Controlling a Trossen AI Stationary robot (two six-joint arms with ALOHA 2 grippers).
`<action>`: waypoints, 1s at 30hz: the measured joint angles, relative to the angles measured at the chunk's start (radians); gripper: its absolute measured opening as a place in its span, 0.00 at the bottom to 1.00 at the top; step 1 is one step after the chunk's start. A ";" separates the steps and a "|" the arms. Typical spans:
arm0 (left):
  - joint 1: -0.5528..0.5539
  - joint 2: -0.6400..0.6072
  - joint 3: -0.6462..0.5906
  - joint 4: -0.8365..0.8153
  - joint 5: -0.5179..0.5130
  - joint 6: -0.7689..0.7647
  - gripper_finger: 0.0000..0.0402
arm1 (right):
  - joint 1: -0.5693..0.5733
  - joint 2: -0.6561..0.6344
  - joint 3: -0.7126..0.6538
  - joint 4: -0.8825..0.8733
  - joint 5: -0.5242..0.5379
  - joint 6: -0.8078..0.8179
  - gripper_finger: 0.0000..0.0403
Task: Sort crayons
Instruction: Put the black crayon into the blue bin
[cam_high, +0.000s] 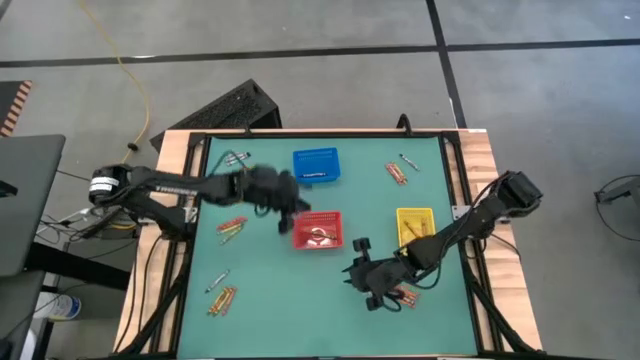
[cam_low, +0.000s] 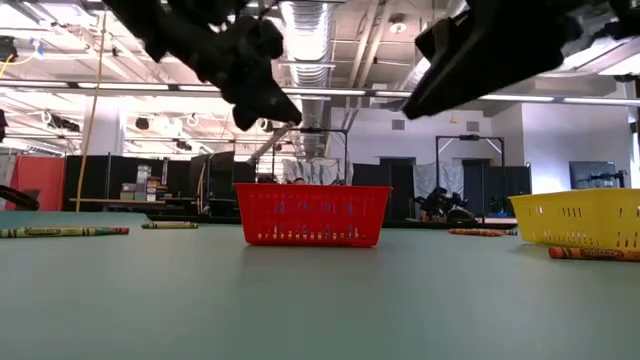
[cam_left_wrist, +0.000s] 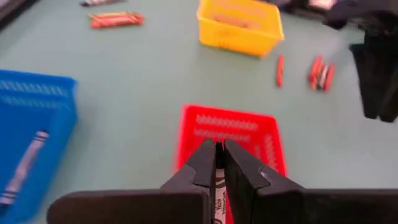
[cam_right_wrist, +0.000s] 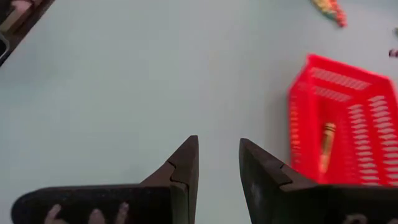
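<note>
One crayon (cam_left_wrist: 217, 198) pinched in the closed left gripper (cam_left_wrist: 219, 163) above the red basket (cam_left_wrist: 231, 137) could miss if released off-centre, while the right gripper (cam_right_wrist: 217, 163) moves, part open.

A: What's the surface?

B: A green table top (cam_high: 270, 300) in a pale wooden frame.

A: What sits on it?

B: A blue basket (cam_high: 316, 166) at upper centre, a red basket (cam_high: 318, 230) in the middle, a yellow basket (cam_high: 415, 225) to the right. Loose crayons (cam_high: 232, 228) lie left of the red basket, with more at lower left, upper left, upper right and lower right.
</note>
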 joint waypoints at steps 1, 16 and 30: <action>0.050 0.000 0.000 0.017 0.042 0.010 0.02 | -0.005 -0.017 0.000 -0.022 0.001 -0.002 0.27; 0.392 0.406 0.583 -0.465 0.187 0.326 0.01 | -0.062 -0.402 -0.359 0.074 0.045 0.142 0.27; 0.391 0.658 0.884 -0.752 0.044 0.452 0.01 | -0.162 -0.511 -0.597 0.299 0.087 0.173 0.27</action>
